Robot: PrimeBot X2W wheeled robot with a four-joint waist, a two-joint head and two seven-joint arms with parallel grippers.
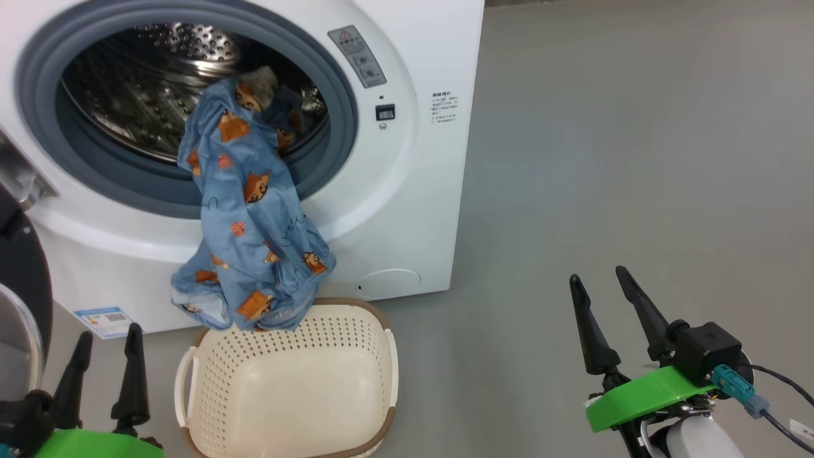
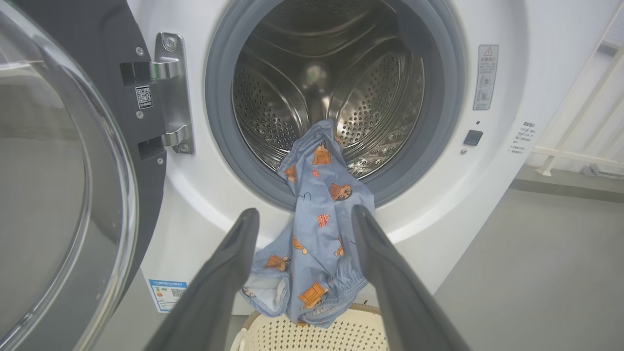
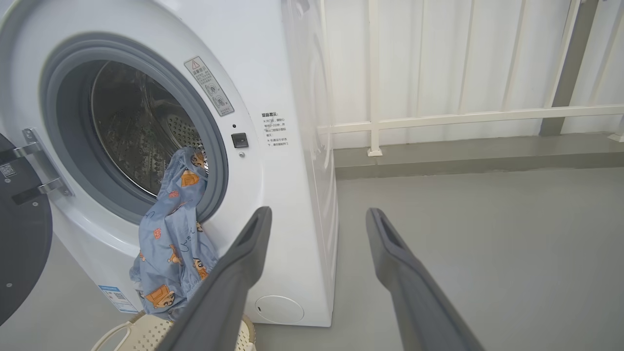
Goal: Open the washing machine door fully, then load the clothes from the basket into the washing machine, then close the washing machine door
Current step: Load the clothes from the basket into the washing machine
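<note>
Here, a white front-loading washing machine point(image 1: 407, 191) stands on a grey floor point(image 1: 604, 159), and the washing machine door point(image 2: 58, 170) stands wide open on the robot's left, its clear glass bowl and black ring close to the left wrist camera and its metal hinge point(image 2: 170, 92) in plain sight. The clothes point(image 1: 248, 222), light blue fabric printed with orange and brown cartoon figures, lie half in and half out. The upper end rests inside the steel perforated drum point(image 1: 140, 95). The middle drapes over the grey rubber gasket point(image 1: 343, 108) at the lower right of the opening, and the rest hangs down the machine's white front. The bunched lower hem reaches the back rim of the basket point(image 1: 216, 381), a cream perforated basket with a brown rim that sits on the floor just in front of the machine. A small paler patch of cloth shows at the top of the bundle, inside the drum. The left gripper point(image 1: 109, 331) hovers low beside the basket's left handle, its two dark fingers spread apart and touching nothing; in its wrist view the hanging fabric shows between them, farther off. The right gripper point(image 1: 597, 274) is well apart to the right, over bare floor, fingers likewise spread and holding nothing. A blue energy sticker point(image 1: 105, 321) and a round white flap point(image 1: 389, 284) sit low on the machine's front.
</note>
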